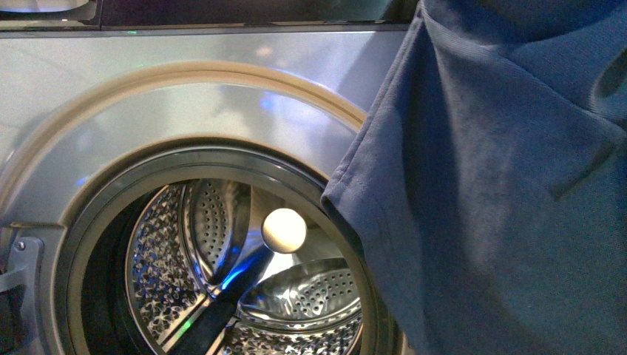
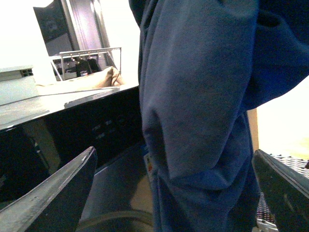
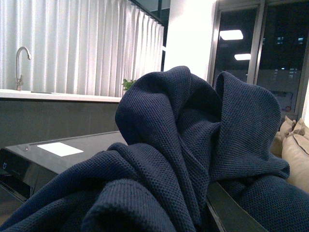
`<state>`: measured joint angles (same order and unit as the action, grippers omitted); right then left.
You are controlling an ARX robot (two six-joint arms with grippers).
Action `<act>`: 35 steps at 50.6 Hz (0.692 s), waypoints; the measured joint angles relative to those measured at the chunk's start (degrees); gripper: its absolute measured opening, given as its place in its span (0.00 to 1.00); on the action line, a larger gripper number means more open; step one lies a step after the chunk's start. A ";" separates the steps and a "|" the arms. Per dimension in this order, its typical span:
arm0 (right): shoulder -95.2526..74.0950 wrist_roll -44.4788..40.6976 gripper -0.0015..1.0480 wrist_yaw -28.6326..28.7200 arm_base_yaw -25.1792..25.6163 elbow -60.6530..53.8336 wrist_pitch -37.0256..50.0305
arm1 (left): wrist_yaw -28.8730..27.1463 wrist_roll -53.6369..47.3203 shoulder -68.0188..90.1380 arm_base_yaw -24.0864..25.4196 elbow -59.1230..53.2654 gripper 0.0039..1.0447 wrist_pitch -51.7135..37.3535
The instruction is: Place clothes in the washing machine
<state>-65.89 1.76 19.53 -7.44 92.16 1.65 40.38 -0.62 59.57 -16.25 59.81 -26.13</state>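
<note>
Closest in, on the right wrist view, the clothes [image 3: 183, 145] lie heaped in thick, dark knitted folds over the right gripper [image 3: 159, 208] and hide nearly all of it. A dark bar poking out from under the fabric is probably one of its fingers [image 3: 234, 212]. Whether its jaws are pressed together or apart cannot be told.

On the left wrist view the left gripper [image 2: 174, 151] stands spread wide, its two fingers [image 2: 63, 188] at opposite sides of the picture. The garment hangs down through the gap between them and is not pinched.

From the front, the same garment drops from above the frame down the right side. It hangs in front of the washing machine [image 1: 185, 103], covers the right edge of its round port, and is outside the drum [image 1: 214, 222]. The port is open, ringed by a dark seal [image 1: 100, 296]. The perforated steel of the drum shines inside, with a pale round disc [image 1: 284, 230] near its middle. A metal hinge [image 1: 22, 259] sits at the port's left edge.

Farther back, the left wrist view shows a beige cushion [image 2: 104, 77] and a rack [image 2: 89, 55] of hanging garments. The right wrist view shows a white sheet [image 3: 60, 149] on a dark flat top, a tap [image 3: 19, 63] before pleated curtains [image 3: 82, 48], and dark windows [image 3: 270, 48].
</note>
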 joint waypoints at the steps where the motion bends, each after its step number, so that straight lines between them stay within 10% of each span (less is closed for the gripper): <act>1: 0.00 -0.02 0.12 0.00 0.00 0.00 0.00 | -0.33 -0.15 0.22 -0.63 0.33 0.94 0.35; 35: 0.00 0.00 0.12 -0.02 0.00 0.00 0.00 | -9.97 -7.48 10.49 -19.80 7.76 0.94 1.25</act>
<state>-65.89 1.76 19.51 -7.44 92.16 1.65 30.41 -8.10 70.06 -36.05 67.57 -24.88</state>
